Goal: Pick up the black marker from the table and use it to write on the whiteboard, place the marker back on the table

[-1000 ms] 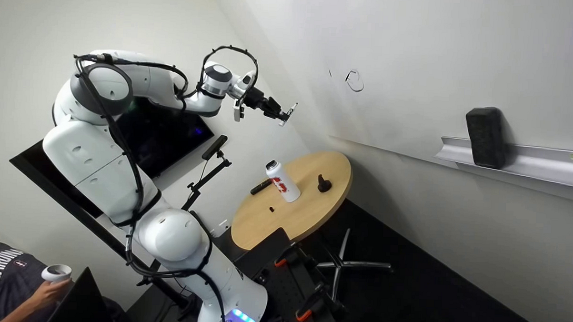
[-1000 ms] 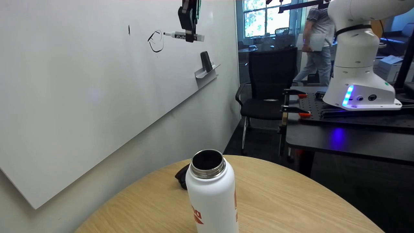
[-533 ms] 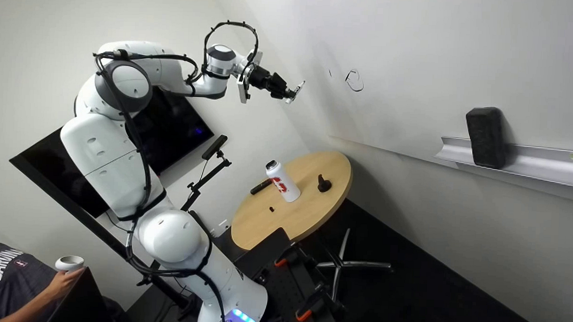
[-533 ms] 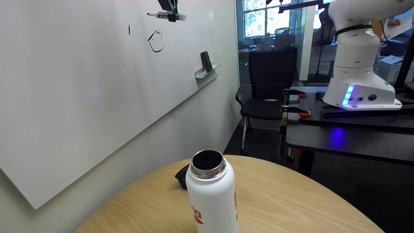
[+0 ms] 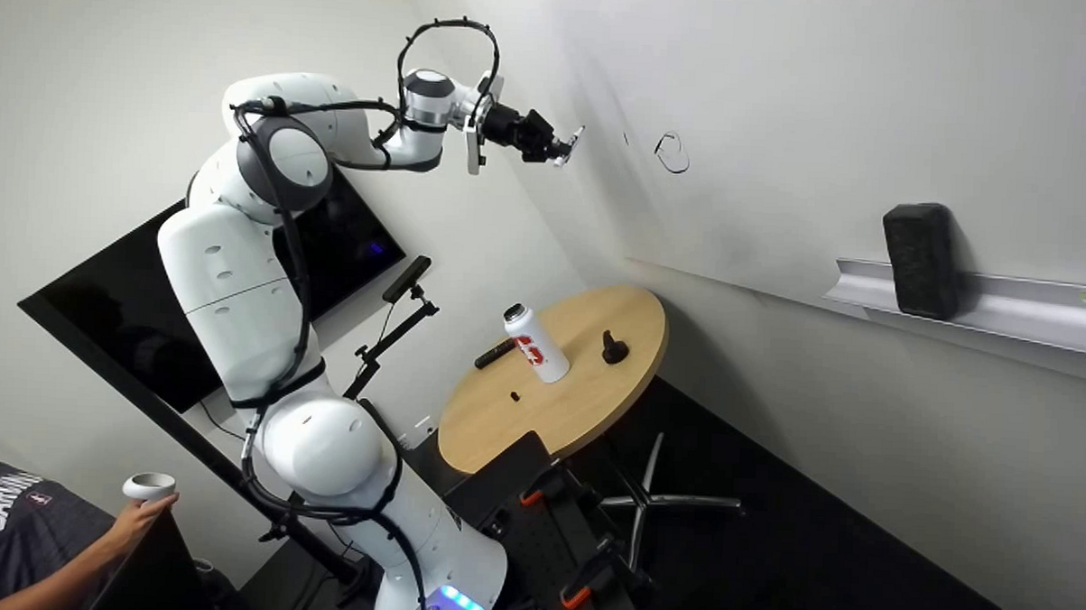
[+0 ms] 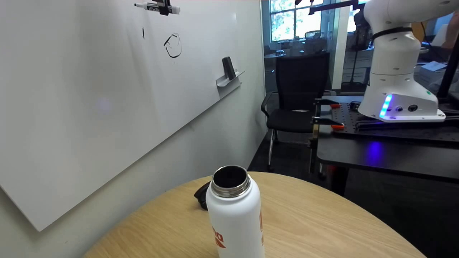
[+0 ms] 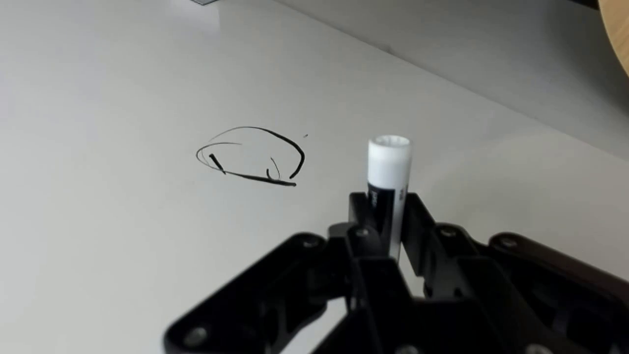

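whiteboard (image 6: 79, 89): loop (image 7: 260, 178) and short stroke (image 6: 143, 33) unchanged
surface (image 6: 322, 222): return not yet made
gripper (image 7: 385, 216): just carried higher, clasping the black marker (image 6: 152, 6)
black marker: well above the surface's edges; probably lining up more writing

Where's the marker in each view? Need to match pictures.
In an exterior view: marker upper centre, in the gripper; loop to its right.
In an exterior view: marker at the top, left of centre; loop below.
In the wrist view: marker right of centre; loop to its left.
Shared landmark: that black loop on the whiteboard.
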Motion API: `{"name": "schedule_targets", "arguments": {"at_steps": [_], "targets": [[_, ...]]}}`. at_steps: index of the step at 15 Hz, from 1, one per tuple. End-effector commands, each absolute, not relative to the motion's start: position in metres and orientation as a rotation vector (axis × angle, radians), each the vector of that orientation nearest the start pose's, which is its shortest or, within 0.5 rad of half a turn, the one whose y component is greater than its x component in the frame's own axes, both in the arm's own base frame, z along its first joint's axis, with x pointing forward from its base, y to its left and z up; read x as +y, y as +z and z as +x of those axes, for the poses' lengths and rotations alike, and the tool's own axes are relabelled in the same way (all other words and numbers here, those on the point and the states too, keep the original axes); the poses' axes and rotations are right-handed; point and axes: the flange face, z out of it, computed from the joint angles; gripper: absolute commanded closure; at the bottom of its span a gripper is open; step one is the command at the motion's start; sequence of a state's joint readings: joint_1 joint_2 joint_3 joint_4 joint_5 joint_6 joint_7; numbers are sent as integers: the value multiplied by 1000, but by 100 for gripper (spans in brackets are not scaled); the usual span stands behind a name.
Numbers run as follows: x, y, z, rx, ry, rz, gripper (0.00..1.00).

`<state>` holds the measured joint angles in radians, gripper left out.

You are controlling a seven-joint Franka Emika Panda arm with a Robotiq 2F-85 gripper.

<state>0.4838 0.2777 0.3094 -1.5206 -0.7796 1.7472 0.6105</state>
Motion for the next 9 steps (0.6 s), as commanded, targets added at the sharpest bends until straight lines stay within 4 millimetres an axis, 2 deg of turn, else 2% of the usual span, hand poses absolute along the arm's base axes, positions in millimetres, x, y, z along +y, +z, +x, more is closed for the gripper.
{"name": "schedule_targets", "arguments": {"at_steps": [1, 9], "targets": [[408, 537, 529, 418, 535, 2479, 94], [419, 546, 552, 426, 563, 2470, 94]]}}
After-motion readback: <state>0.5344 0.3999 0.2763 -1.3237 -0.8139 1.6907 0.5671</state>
